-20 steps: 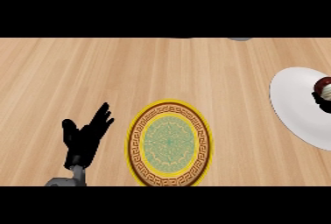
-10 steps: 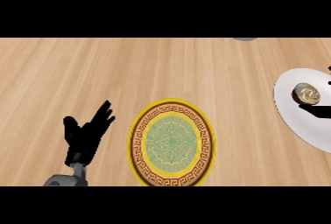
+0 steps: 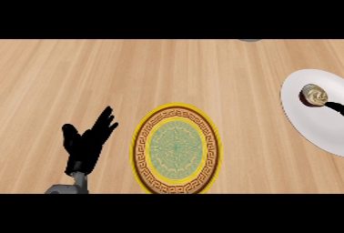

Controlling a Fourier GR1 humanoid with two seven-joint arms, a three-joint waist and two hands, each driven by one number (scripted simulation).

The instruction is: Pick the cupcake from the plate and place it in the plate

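The cupcake [image 3: 314,95] sat on the white plate [image 3: 316,129] at right, already placed there; the left hand [image 3: 87,143] rested open; right fingers' state untellable.

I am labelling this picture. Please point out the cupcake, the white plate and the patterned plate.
cupcake [image 3: 313,94]: head view, on its top.
white plate [image 3: 316,127]: head view, on its bare surface.
patterned plate [image 3: 176,148]: head view, on its green centre.
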